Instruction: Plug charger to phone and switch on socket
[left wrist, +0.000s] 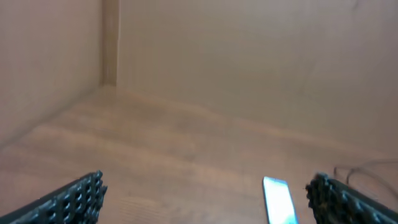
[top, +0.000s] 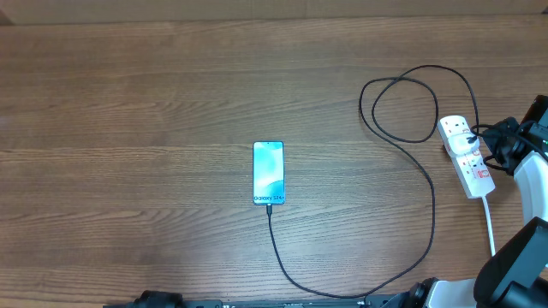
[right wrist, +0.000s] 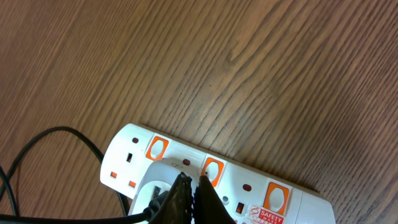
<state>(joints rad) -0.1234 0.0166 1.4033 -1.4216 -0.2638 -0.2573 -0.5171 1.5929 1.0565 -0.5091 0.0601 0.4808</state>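
The phone lies flat mid-table, screen lit, and shows again low in the left wrist view. The black charger cable meets the phone's near end, sweeps right and loops up to the white socket. A white adapter sits in the socket, with the cable leading off it. My right gripper is shut on nothing, its tips in the air above the socket. My left gripper is open above bare table, with the phone well ahead of and below its fingers.
The socket's thick white cord runs toward the front right, beside the right arm. The socket has three orange switches. A wooden wall backs the table.
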